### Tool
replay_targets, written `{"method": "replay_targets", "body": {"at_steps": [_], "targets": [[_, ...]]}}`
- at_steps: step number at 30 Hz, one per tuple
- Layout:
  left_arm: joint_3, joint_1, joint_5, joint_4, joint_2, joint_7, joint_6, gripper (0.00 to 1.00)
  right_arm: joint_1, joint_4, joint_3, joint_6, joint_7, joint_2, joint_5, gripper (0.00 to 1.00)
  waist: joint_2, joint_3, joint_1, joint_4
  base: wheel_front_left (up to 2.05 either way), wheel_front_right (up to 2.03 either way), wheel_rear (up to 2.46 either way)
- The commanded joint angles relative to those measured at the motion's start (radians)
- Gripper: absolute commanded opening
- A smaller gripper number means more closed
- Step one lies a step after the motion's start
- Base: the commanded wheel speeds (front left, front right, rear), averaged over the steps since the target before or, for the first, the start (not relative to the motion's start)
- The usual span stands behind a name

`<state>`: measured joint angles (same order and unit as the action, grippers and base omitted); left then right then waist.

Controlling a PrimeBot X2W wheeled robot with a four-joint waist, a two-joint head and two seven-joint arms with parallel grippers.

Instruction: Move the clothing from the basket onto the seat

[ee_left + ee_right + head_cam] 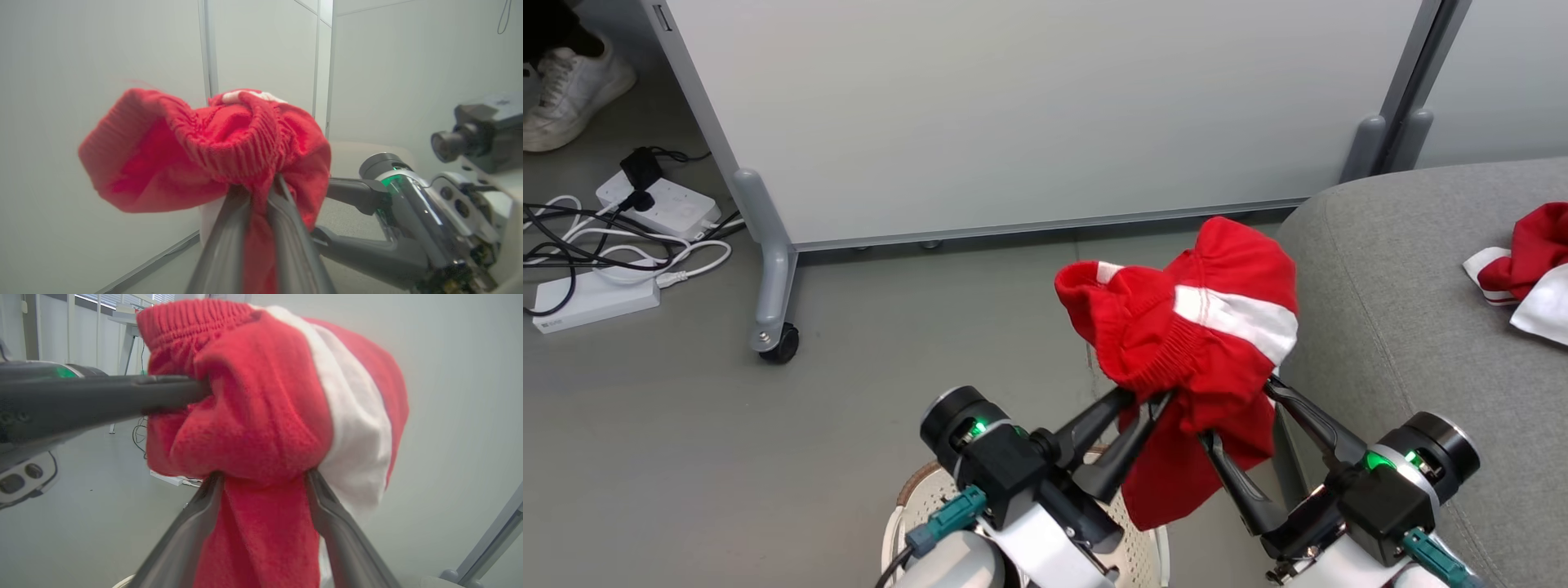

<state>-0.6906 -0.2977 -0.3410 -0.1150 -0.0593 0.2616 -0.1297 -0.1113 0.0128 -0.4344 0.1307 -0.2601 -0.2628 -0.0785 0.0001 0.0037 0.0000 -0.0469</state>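
A red garment with a white band, the clothing [1201,327], hangs bunched in the air above the floor, just left of the grey seat [1405,343]. My left gripper [1147,398] is shut on its lower folds; the left wrist view has the cloth [196,163] pinched between the fingers [259,185]. To the right, my right gripper [1237,411] stands open, with red fabric [265,416] hanging between its spread fingers [263,475]. Another red and white garment [1527,261] lies on the seat's far right. The basket [915,490] sits below my arms, mostly hidden.
A wheeled grey partition panel [1013,122] stands behind, its caster [776,343] on the floor at left. Power strips and tangled cables [605,245] lie at far left. A person's white shoe [564,90] is at the top left corner.
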Motion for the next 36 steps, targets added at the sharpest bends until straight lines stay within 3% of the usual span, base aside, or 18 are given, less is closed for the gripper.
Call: {"method": "replay_targets", "body": {"at_steps": [1, 11, 12, 13, 24, 26, 27, 28, 36], "targets": [[-0.009, -0.020, -0.008, -0.003, -0.007, 0.004, -0.001, 0.00, -0.013, -0.008, -0.002, 0.000, -0.005, -0.010, 0.008, 1.00, -0.0001, 0.000, 0.0000, 0.001, 0.00, 0.00, 0.00], [-0.089, -0.034, -0.031, -0.012, -0.020, 0.004, -0.001, 0.00, -0.050, -0.061, -0.083, 0.000, -0.005, -0.014, 0.024, 1.00, -0.0001, -0.008, 0.0000, 0.006, 0.00, 0.00, 0.00], [-0.091, -0.034, -0.033, -0.013, -0.020, 0.004, -0.001, 0.00, -0.054, -0.067, -0.089, 0.000, -0.005, -0.013, 0.018, 0.43, -0.0001, -0.009, 0.0000, 0.006, 0.00, 0.00, 0.00], [-0.093, -0.033, -0.036, -0.013, -0.020, 0.004, -0.001, 0.00, -0.059, -0.070, -0.093, 0.000, -0.005, -0.013, 0.013, 0.00, -0.0001, -0.010, 0.0000, 0.007, 0.00, 0.00, 0.00], [-0.091, -0.013, -0.031, -0.020, -0.020, 0.002, -0.001, 0.00, -0.033, -0.020, -0.036, 0.000, -0.005, 0.024, -0.006, 0.00, -0.0001, -0.010, 0.0000, 0.006, 0.00, 0.00, 0.00], [-0.075, -0.004, -0.024, -0.022, -0.019, 0.002, -0.001, 0.56, -0.024, -0.008, -0.021, 0.000, -0.005, 0.034, -0.014, 0.00, -0.0001, -0.011, 0.0000, 0.004, 0.00, 0.00, 0.00], [-0.067, 0.001, -0.017, -0.021, -0.018, 0.002, -0.001, 0.94, -0.022, -0.003, -0.009, 0.000, -0.005, 0.041, -0.019, 0.00, -0.0001, -0.012, 0.0000, 0.004, 0.00, 0.00, 0.00], [-0.060, 0.004, -0.014, -0.020, -0.016, 0.002, -0.001, 1.00, -0.021, 0.002, 0.001, 0.000, -0.005, 0.046, -0.024, 0.00, -0.0001, -0.013, 0.0000, 0.003, 0.00, 0.00, 0.00], [-0.035, 0.019, 0.013, -0.012, -0.009, 0.002, -0.001, 1.00, 0.006, 0.027, 0.059, 0.000, -0.005, 0.078, -0.065, 0.00, -0.0001, -0.021, 0.0000, 0.001, 0.00, 0.00, 0.00]]}}
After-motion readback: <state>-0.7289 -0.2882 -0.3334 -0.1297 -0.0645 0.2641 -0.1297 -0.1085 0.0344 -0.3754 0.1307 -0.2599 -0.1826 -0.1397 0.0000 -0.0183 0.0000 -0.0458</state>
